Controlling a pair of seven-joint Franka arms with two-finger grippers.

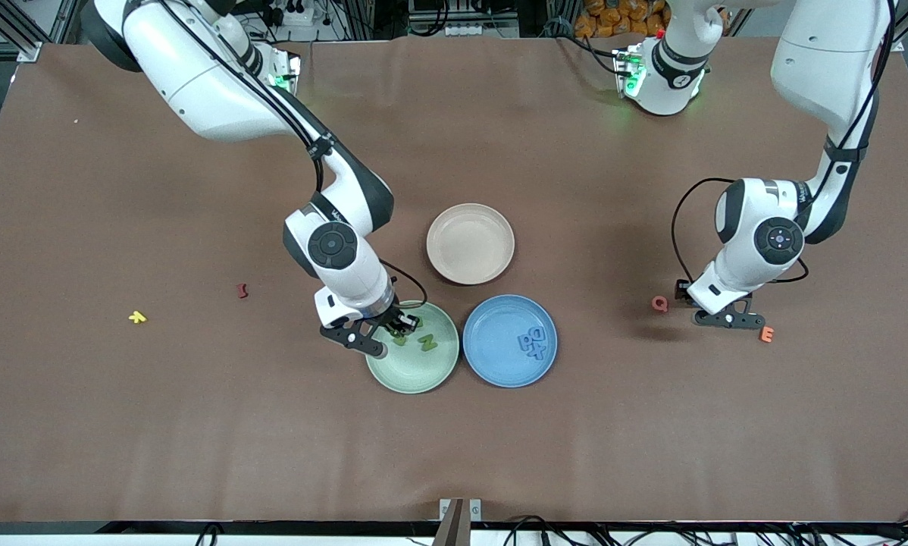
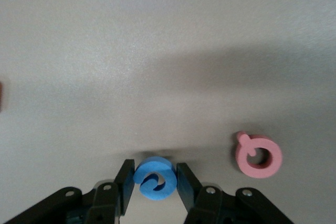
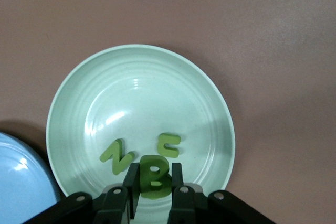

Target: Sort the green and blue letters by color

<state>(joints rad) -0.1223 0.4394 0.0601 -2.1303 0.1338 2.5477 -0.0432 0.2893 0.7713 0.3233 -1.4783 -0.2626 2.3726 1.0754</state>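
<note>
Sorting nears its end on the brown worktop point(image 1: 120, 425). The right hand point(image 1: 395, 327), low over the green plate point(image 1: 431, 375), is clamped on a green B point(image 3: 154, 178); under it in the plate lie a green N point(image 3: 117, 156) and one more green letter point(image 3: 169, 145), which cannot be read for certain. A fourth green letter is not to be seen.

The left hand point(image 2: 153, 187), low over the worktop toward the left arm's end of the table, has its fingers point(image 2: 126, 179) pressed to both sides of a blue G point(image 2: 154, 178). The grip looks made, and the letter has left the surface. The blue plate point(image 1: 492, 364) holds three blue letters point(image 1: 536, 341) in a tight cluster, a D, a P and an X.

By the look of things, what remains is to release the B into the green plate and to carry the G across to the blue one.

Just beside the left hand lie a pink Q point(image 2: 258, 155) and an orange E point(image 1: 766, 334), neither part of the job; the Q sits close enough to be nudged as the hand lifts. A beige plate point(image 1: 470, 243) stands empty next to the two coloured ones. A dark-red letter point(image 1: 242, 290) and a yellow letter point(image 1: 137, 317) lie well apart from the right hand, toward the right arm's end of the table, out of the way.
</note>
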